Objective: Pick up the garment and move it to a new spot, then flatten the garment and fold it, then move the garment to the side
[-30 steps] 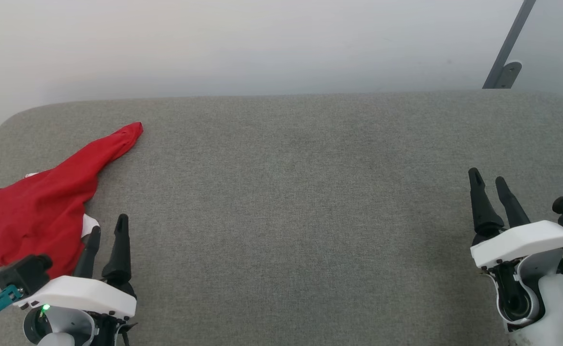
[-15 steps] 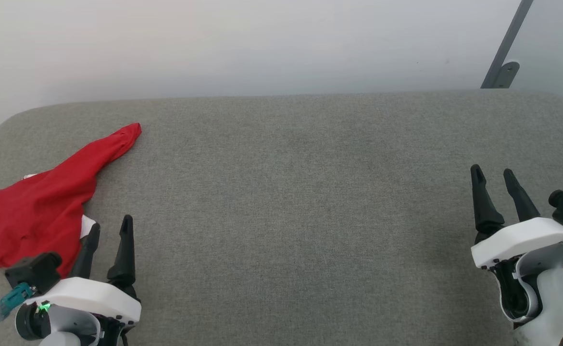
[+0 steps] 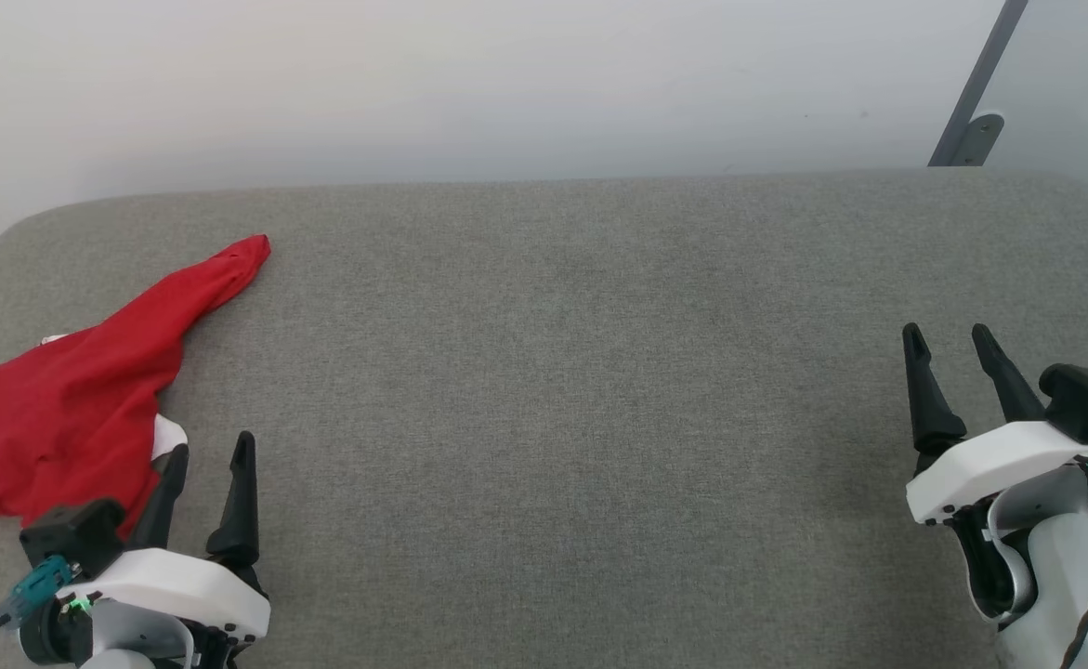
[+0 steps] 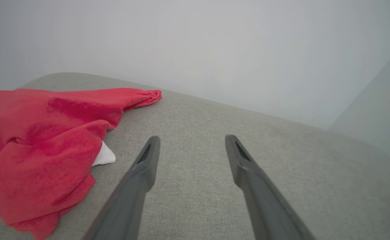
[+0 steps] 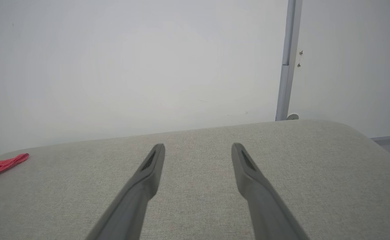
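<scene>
Fingers [image 4: 147,163] spread, empty, garment [image 3: 60,418] crumpled nearby

I have bare bench [image 3: 544,372] across the middle and out to three o'clock; the crumpled shirt [image 3: 70,418] blocks nine o'clock.

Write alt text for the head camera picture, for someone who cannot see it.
A crumpled red garment lies at the left end of a grey fabric-covered surface, one narrow part stretched toward the pale wall. The left gripper is open just beside it, holding nothing; the right gripper is open at the far right, also empty.
</scene>
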You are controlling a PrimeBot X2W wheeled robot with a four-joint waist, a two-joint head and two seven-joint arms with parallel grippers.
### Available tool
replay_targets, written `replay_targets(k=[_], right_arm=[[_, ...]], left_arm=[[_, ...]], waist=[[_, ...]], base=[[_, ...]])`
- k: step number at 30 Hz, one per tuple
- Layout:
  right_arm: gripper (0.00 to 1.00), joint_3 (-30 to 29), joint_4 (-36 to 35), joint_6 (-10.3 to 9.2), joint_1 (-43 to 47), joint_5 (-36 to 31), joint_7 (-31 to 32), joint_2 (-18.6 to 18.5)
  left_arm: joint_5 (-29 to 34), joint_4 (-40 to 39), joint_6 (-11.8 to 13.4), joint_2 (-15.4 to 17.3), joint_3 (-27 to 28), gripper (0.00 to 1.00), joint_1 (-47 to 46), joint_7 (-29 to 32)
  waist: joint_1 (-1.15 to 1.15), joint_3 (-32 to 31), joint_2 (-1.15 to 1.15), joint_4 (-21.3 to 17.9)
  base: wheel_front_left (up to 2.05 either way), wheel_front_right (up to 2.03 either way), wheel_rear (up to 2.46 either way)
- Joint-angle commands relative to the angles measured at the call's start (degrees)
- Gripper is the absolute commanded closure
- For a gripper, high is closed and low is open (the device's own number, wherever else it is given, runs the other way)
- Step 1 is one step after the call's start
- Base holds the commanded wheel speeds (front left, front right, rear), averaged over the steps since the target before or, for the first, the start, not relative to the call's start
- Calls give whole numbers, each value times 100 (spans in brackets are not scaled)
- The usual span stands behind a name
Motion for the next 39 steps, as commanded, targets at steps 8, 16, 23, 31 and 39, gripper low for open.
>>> replay_targets(k=[8, 16, 23, 31, 39], right_arm=[[0, -117, -42, 9, -147, -377, -193, 8], [0, -199, -133, 10, -30, -568, -306, -4], [0, -269, -154, 7, 2, -788, -396, 2], [0, -387, -102, 8, 66, -964, -498, 58], [0, -149, 4, 7, 106, -1228, -580, 112]], left_arm=[[311, -3, -25, 187, -185, 0, -164, -150], [474, -27, -22, 280, -244, 0, -161, -229], [675, 0, -22, 300, -304, 0, -208, -318], [849, 68, -21, 255, -342, 0, -216, -399], [1145, 125, -13, 22, -53, 0, 39, -486]], waist=[[0, 61, 0, -1], [0, 83, 0, -4], [0, 115, 0, 34], [0, 49, 0, 376], [0, -72, 0, 1196]], base=[[0, 0, 0], [0, 0, 0], [0, 0, 0], [0, 0, 0], [0, 0, 0]])
